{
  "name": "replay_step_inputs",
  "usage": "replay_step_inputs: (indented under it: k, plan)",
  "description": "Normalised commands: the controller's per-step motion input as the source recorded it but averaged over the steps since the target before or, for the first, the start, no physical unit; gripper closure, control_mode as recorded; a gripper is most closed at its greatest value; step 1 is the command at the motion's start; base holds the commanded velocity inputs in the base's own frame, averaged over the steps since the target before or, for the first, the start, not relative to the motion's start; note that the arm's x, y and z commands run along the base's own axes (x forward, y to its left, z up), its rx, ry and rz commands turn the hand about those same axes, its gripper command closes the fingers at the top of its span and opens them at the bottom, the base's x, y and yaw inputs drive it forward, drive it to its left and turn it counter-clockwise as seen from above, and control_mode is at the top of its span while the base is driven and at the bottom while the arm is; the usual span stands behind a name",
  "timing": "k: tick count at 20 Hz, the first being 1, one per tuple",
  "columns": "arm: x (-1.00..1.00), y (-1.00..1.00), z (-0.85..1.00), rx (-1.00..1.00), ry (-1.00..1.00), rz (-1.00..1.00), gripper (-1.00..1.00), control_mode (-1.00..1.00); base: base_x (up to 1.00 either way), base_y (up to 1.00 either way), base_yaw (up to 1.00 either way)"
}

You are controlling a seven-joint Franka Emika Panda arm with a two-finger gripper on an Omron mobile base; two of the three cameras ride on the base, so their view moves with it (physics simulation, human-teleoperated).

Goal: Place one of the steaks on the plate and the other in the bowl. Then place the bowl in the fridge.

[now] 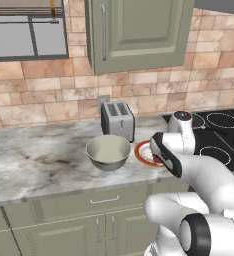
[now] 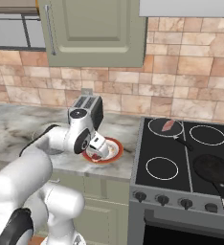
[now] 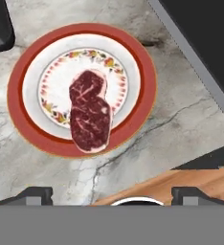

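1. The darker steak (image 3: 90, 112) lies flat on the plate (image 3: 28, 124), a deep red slab with white marbling, narrower at one end; it sits slightly off the plate's middle and reaches over the inner floral ring toward the rim
2. The plate is round and white with a broad orange-red rim, resting flat on the marble counter just beside the stove's edge
3. The bowl (image 1: 108, 152) is deep, pale grey-green, upright and empty, standing on the counter just beside the plate
4. The lighter steak (image 2: 168, 126) is a small red-pink strip lying on the stove's rear left burner, well apart from plate and bowl
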Motion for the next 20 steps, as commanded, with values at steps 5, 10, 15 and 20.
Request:
replay_step_inputs:
  k: [5,10,15,20]
  plan:
    - [-0.99,0.0,0.49,0.0,0.05,-0.03,-1.0,-1.0,0.0,0.0,0.0]
    - [-0.74,0.03,0.12,-0.01,0.25,0.0,-1.0,-1.0,0.0,0.0,0.0]
    - [-0.28,0.1,0.34,0.0,0.08,0.0,-1.0,-1.0,0.0,0.0,0.0]
    - [-0.02,0.0,0.08,0.01,0.07,0.0,-1.0,-1.0,0.0,0.0,0.0]
